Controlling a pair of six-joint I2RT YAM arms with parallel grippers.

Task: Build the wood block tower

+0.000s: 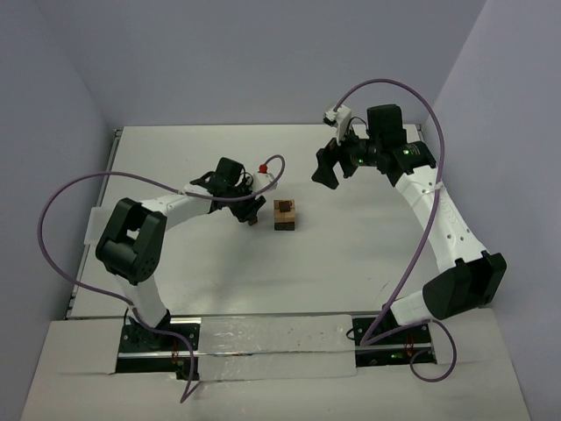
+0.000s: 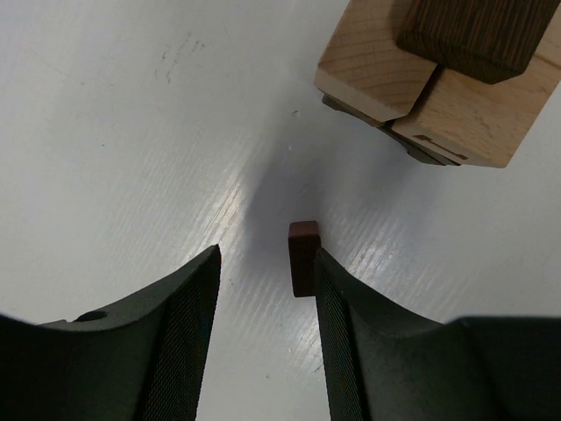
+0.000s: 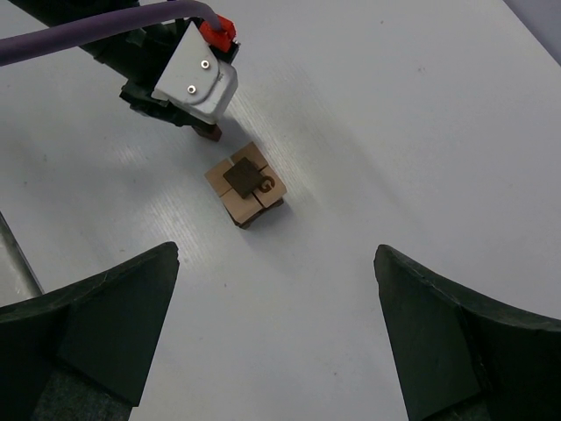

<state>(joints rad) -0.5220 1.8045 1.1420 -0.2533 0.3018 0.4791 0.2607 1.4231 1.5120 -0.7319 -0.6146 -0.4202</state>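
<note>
We see the left gripper partly open, its two dark, finely ribbed fingers low over the white table. A small dark block, a smooth red-brown slab with softened corners, sits upright against the inner face of one finger. A clear gap separates it from the other finger, so it is not pinched from both sides, and we cannot tell whether it touches the table. Just beyond the fingertips, apart from the small block, stands the wood block tower. It has light tan blocks with visible grain set side by side, a dark brown streaky block lying across their top, and a darker layer showing beneath them. From above, the tower sits near the middle of the table, just beside the left gripper. The right gripper hangs high and well apart from the tower, its blunt black fingers spread wide and holding nothing. In its view we read a printed G on one tan block beside the dark top piece. The table surface is glossy and faintly striped.
</note>
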